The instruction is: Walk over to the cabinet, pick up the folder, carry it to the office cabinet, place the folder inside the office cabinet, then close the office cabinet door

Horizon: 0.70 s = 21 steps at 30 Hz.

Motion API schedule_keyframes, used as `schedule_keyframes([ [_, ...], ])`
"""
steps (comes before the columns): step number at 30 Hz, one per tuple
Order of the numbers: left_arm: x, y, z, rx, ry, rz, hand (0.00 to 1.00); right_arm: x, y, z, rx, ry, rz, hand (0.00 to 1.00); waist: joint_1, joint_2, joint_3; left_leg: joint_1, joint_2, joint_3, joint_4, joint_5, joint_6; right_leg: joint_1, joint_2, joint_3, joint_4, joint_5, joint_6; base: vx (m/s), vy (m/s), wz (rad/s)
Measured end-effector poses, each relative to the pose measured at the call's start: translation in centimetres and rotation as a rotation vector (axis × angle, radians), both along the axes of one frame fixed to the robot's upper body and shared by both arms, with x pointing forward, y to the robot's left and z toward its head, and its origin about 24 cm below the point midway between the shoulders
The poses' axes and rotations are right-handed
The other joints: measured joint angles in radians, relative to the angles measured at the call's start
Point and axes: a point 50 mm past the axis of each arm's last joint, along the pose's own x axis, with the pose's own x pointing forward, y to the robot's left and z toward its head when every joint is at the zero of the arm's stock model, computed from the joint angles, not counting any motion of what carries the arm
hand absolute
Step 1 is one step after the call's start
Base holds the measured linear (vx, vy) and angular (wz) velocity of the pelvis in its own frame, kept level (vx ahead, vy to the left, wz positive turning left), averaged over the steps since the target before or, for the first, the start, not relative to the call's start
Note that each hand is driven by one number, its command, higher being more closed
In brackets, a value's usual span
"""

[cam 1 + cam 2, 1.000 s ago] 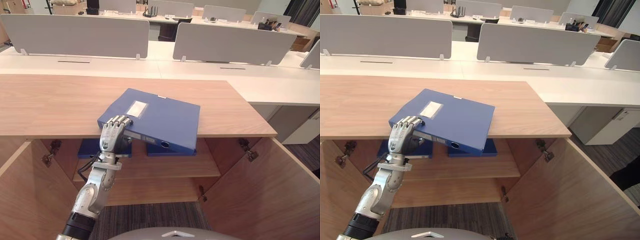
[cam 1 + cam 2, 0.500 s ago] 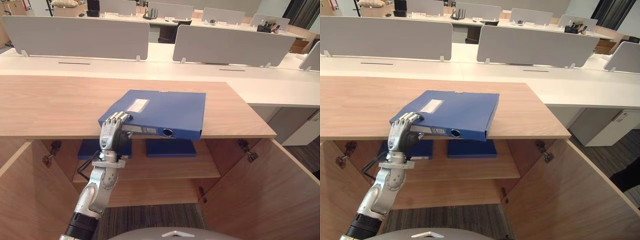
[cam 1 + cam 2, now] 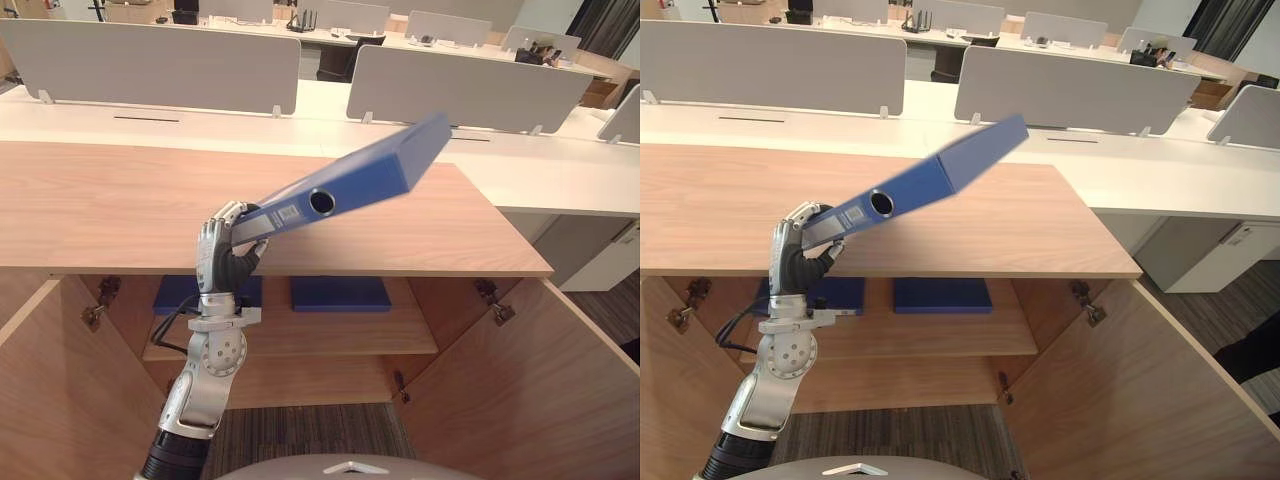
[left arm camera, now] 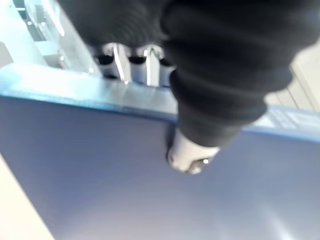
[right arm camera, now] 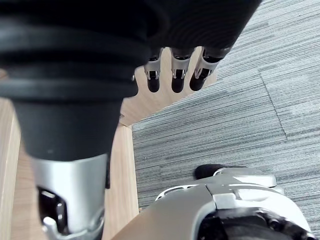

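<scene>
Your left hand (image 3: 215,250) pinches the folder (image 3: 350,180) at one spine end. Stiff and long, it tilts upward but stays in your grip. Right hand (image 5: 172,75) hangs relaxed.

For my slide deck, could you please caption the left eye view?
Left hand holds the blue folder by one end, tilted above the cabinet top.

Open wooden cabinet (image 3: 120,210), inner shelf (image 3: 405,332), two blue folders (image 3: 340,293) lying flat on it
</scene>
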Motion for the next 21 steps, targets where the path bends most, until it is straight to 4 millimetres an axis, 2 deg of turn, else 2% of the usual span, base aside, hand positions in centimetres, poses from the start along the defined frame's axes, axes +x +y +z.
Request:
schedule_keyframes([
  [4,-0.7,0.3,1.7,-0.091,-0.105,0.046,1.0,1.0,0.0,0.6,-0.039,-0.076,0.027,0.0,-0.002,0.008,0.005,-0.011,0.011,0.011,0.0,-0.007,-0.005,-0.024,0.01,0.023,0.018,0.002,-0.004,-0.06,-0.017,-0.12],
  [8,-1.5,0.8,3.2,-0.177,-0.205,0.111,1.0,3.5,0.1,2.7,-0.098,-0.289,-0.005,0.0,-0.005,0.013,0.01,-0.014,0.02,0.036,0.0,-0.003,0.001,-0.047,0.024,0.049,0.03,0.01,-0.012,-0.07,-0.018,-0.18],
  [9,-1.7,1.0,3.5,-0.194,-0.228,0.126,1.0,4.5,0.2,3.8,-0.115,-0.375,-0.014,0.0,-0.015,0.025,0.018,-0.014,0.02,0.036,0.0,-0.002,0.004,-0.048,0.025,0.049,0.031,0.011,-0.011,-0.1,-0.015,-0.04],
  [11,-2.0,1.0,3.9,-0.217,-0.257,0.142,1.0,6.0,0.1,5.5,-0.147,-0.495,-0.033,0.0,-0.023,0.027,0.019,-0.014,0.02,0.041,0.0,0.001,0.007,-0.06,0.026,0.052,0.03,0.01,-0.01,-0.08,0.001,-0.06],
  [13,-2.6,1.2,4.3,-0.245,-0.29,0.167,1.0,8.2,0.3,8.2,-0.172,-0.675,-0.052,0.0,-0.026,0.026,0.021,-0.019,0.022,0.059,0.0,0.01,0.0,-0.081,0.029,0.072,0.029,0.012,-0.007,-0.05,0.014,-0.22],
  [18,-3.6,1.3,3.8,-0.27,-0.28,0.188,1.0,9.9,0.1,13.4,-0.238,-0.952,-0.099,0.0,-0.031,0.025,0.025,-0.02,0.022,0.076,0.0,0.01,-0.001,-0.087,0.03,0.086,0.018,0.014,-0.005,-0.01,0.011,-0.13],
  [19,-3.8,1.2,3.7,-0.273,-0.273,0.184,1.0,10.4,-0.1,15.4,-0.263,-1.05,-0.108,0.0,-0.03,0.024,0.025,-0.021,0.022,0.087,0.0,0.008,-0.001,-0.093,0.03,0.097,0.017,0.016,-0.002,0.01,0.019,-0.16],
  [21,-4.0,1.0,3.9,-0.28,-0.28,0.172,1.0,11.0,-0.2,17.8,-0.301,-1.17,-0.116,0.0,-0.032,0.023,0.025,-0.023,0.021,0.093,0.0,0.005,0.0,-0.098,0.03,0.103,0.014,0.022,0.006,0.02,0.018,-0.15],
])
